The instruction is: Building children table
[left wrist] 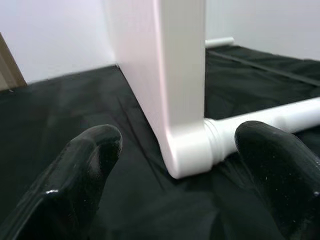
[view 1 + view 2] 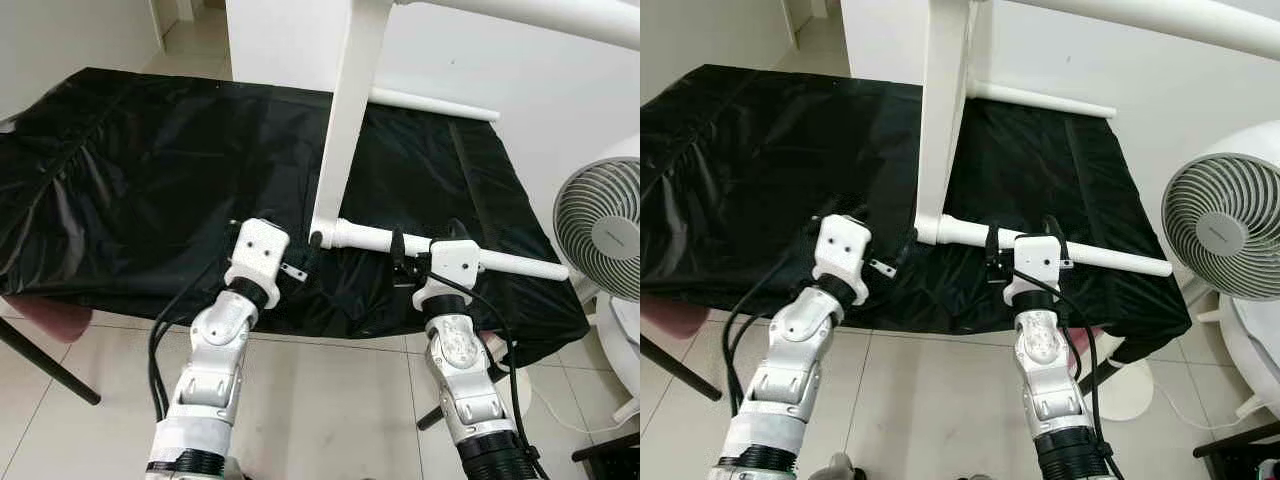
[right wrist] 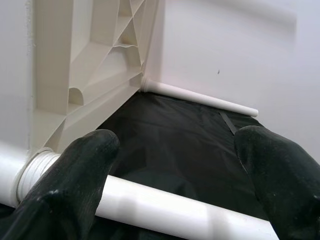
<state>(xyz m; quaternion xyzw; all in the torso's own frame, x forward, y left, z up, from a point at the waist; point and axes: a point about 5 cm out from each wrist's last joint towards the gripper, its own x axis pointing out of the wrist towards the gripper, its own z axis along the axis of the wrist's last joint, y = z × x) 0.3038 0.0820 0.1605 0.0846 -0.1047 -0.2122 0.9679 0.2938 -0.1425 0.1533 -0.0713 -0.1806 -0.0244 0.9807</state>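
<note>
With its black fingers spread along the white plastic table leg (image 2: 450, 250), the right gripper (image 2: 412, 262) should clamp squarely before twisting it into the white tabletop's corner (image 2: 338, 170) at nine o'clock, while the left gripper (image 2: 305, 262), also spread, steadies that corner

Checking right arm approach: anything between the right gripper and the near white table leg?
Nothing visible. The right gripper sits at the near white leg, open fingers spread along it over the black cloth. The tabletop panel stands aside.
</note>
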